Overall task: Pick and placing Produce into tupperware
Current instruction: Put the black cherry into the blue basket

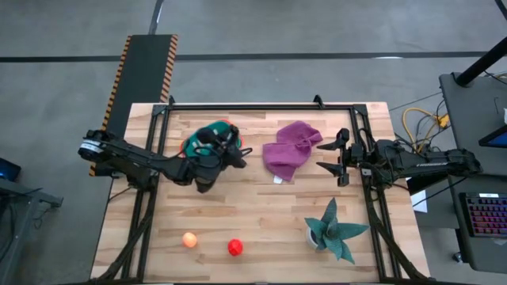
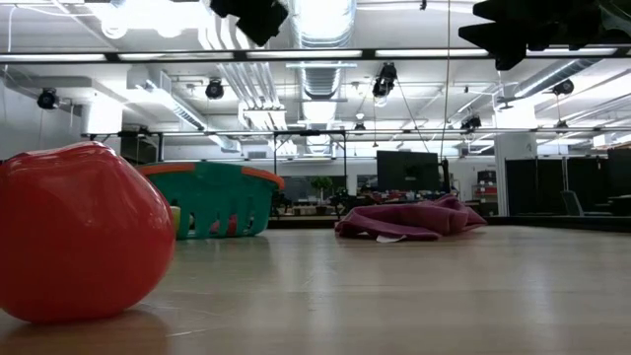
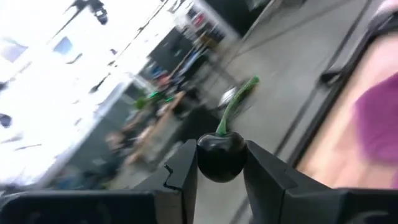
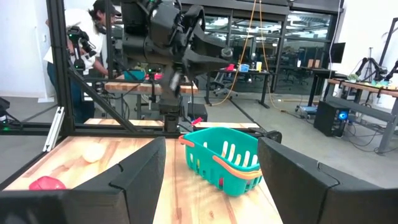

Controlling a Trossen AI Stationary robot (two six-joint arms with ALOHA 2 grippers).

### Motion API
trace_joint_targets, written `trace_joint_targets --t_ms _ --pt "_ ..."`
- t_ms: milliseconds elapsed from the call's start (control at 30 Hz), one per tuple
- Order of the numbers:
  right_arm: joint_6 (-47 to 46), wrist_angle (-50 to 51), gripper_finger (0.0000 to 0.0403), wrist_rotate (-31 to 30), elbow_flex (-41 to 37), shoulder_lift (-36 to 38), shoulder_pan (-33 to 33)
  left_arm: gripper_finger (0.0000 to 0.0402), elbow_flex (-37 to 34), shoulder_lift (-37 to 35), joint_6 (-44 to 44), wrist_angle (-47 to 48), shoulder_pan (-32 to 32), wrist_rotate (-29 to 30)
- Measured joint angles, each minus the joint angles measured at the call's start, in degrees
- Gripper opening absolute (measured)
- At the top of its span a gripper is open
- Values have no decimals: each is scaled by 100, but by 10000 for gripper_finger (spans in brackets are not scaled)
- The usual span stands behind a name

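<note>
One dark cherry (image 3: 221,157) gripped; two balls (image 1: 189,239) (image 1: 235,248) on table (image 1: 261,214).

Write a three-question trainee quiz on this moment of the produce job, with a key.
1. True or false: the left gripper grips a dark cherry.
2. Above what does the left gripper hang? A) purple cloth B) teal basket C) leafy plant
3. Which two balls lie at the table's near edge?

Key: 1 true. 2 B. 3 the orange ball and the red ball.
</note>
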State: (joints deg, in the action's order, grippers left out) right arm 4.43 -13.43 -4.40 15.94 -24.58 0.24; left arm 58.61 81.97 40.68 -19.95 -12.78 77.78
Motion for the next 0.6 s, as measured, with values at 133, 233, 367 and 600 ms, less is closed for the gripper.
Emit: trace_joint_targets --t_ms 133,233,367,600 --pt "1 2 247 0 0 2 -1 84 -7 3 722 1 4 540" --pt "1 2 247 0 0 0 0 84 -13 5 1185 5 -2 836" --pt "1 4 247 0 0 0 -1 84 -71 6 1427 9 -2 921" --pt "1 4 247 0 0 0 0 84 -101 44 1087 5 2 882"
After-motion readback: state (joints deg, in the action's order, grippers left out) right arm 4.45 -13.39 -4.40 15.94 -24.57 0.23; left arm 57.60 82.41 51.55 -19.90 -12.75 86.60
